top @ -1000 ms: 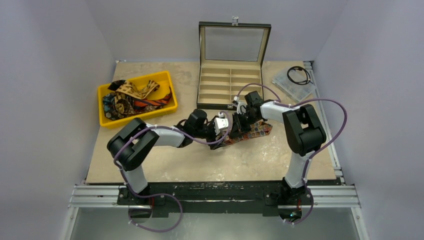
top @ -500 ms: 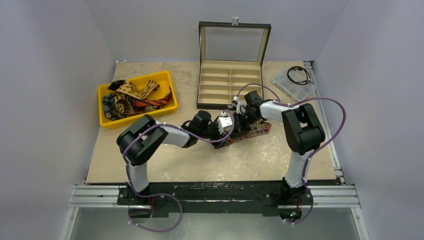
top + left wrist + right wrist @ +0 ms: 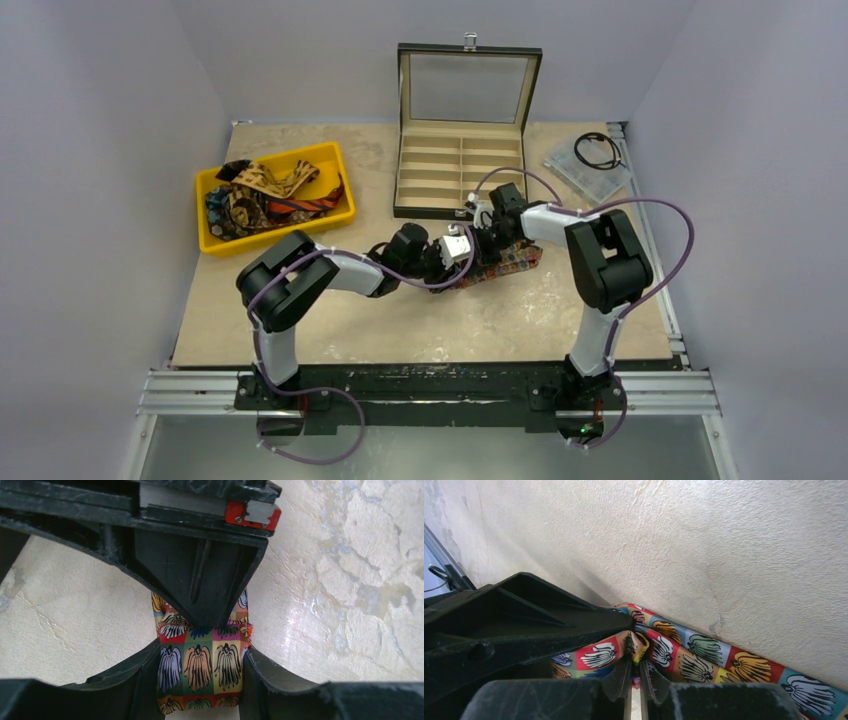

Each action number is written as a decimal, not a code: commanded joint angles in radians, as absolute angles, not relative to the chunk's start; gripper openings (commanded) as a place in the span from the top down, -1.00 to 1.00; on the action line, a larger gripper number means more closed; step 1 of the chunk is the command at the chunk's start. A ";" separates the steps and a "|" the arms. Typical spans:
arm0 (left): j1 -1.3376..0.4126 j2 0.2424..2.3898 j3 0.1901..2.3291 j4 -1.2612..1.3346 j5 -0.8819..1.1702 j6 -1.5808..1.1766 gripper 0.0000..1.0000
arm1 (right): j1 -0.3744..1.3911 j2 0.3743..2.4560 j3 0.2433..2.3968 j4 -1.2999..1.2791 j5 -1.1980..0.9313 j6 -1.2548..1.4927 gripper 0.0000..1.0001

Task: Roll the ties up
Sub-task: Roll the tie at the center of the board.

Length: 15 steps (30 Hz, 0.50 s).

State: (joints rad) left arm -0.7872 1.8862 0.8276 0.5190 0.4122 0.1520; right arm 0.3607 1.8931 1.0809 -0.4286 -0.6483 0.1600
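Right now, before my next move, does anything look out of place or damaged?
Nothing stands out. The multicoloured tie lies on the table, held across its width in the jaws of the left gripper and pinched by the right gripper. The spare ties sit tangled inside the yellow bin.

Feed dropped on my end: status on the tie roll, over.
Left gripper hugging both edges of floral tie. Right gripper shut, pinching same tie. Open box behind, not touching.
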 commanded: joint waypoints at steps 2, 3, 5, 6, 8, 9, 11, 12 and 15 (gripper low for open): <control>-0.801 1.840 0.784 0.299 0.335 0.313 0.58 | 0.380 1.836 1.057 -0.505 -0.615 0.076 0.75; -0.801 1.829 0.776 0.273 0.343 0.340 0.59 | 0.374 1.815 1.059 -0.521 -0.627 0.066 0.70; -0.801 1.807 0.760 0.231 0.376 0.374 0.59 | 0.357 1.782 1.061 -0.543 -0.651 0.044 0.62; -0.802 1.801 0.760 0.205 0.397 0.391 0.60 | 0.346 1.772 1.063 -0.553 -0.659 0.034 0.60; -0.801 1.800 0.775 0.144 0.427 0.411 0.62 | 0.329 1.769 1.075 -0.563 -0.671 0.013 0.58; -0.800 1.802 0.785 0.119 0.441 0.417 0.62 | 0.322 1.771 1.080 -0.560 -0.678 0.011 0.57; -0.800 1.802 0.794 0.086 0.462 0.435 0.64 | 0.318 1.789 1.093 -0.559 -0.698 0.011 0.55; -0.800 1.805 0.799 0.075 0.462 0.440 0.64 | 0.317 1.797 1.098 -0.560 -0.703 0.015 0.54; -0.799 1.815 0.826 0.045 0.435 0.427 0.64 | 0.316 1.808 1.101 -0.557 -0.753 0.034 0.43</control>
